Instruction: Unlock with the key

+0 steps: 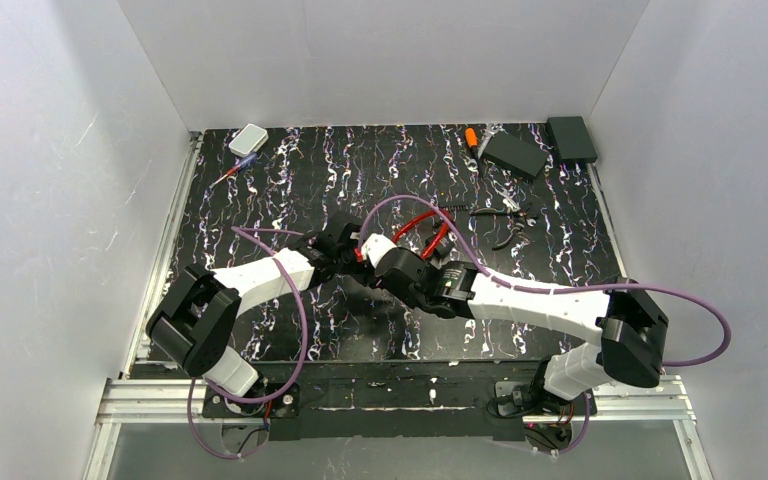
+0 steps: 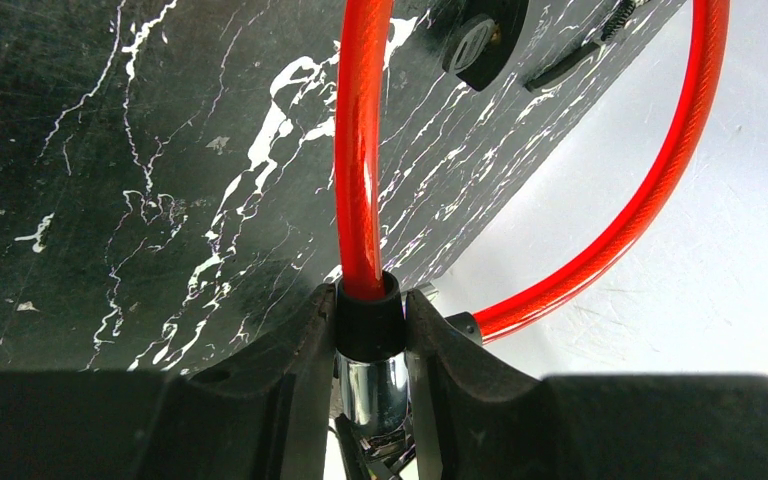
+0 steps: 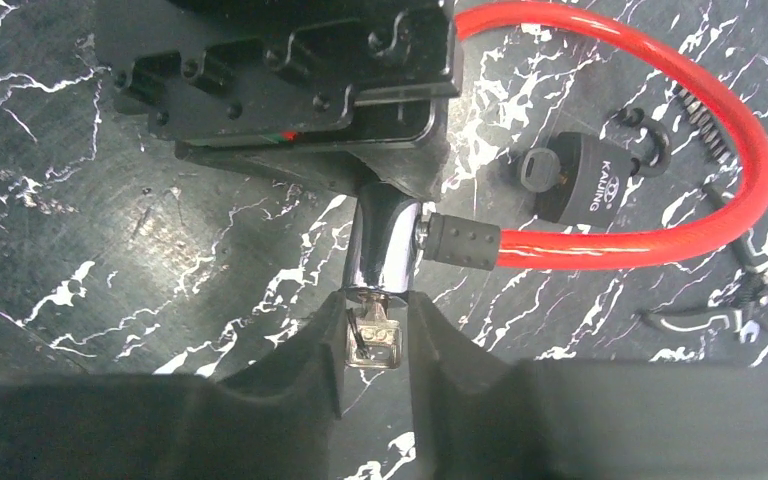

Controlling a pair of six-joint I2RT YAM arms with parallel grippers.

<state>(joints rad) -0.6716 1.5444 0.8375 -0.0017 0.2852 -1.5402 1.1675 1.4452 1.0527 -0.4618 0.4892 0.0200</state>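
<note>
Chrome is showing at the centre of things: the short chrome lock barrel (image 3: pixel 385 240) of the red plastic-sheathed cable lock (image 2: pixel 360 150) is being held over the black marbled bench (image 3: pixel 110 250), near its middle, between the two arms. The left end effector (image 2: pixel 370 320) is clamping it from either side, its fingers partly closed and pressing on the barrel and on the black rubber collar (image 2: pixel 368 325) where the cable enters. The small silver key (image 3: pixel 372 338) is sitting in the keyhole at the barrel's free end. Its head is lying between the fingers of the right end effector (image 3: pixel 375 325), which is standing narrow around it. Whether the pads are already pinching the head or are just beside it, I cannot tell.

Judging from this, the step in hand is gripping and turning the key. Doing it well is calling for a firm pinch on the flat faces of the head and a wrist roll about the key's own axis with no sideways pull. The left arm should be bracing the barrel so that it is not twisting along. A black padlock (image 3: pixel 585 175) lying beyond the cable loop is playing no part.
</note>
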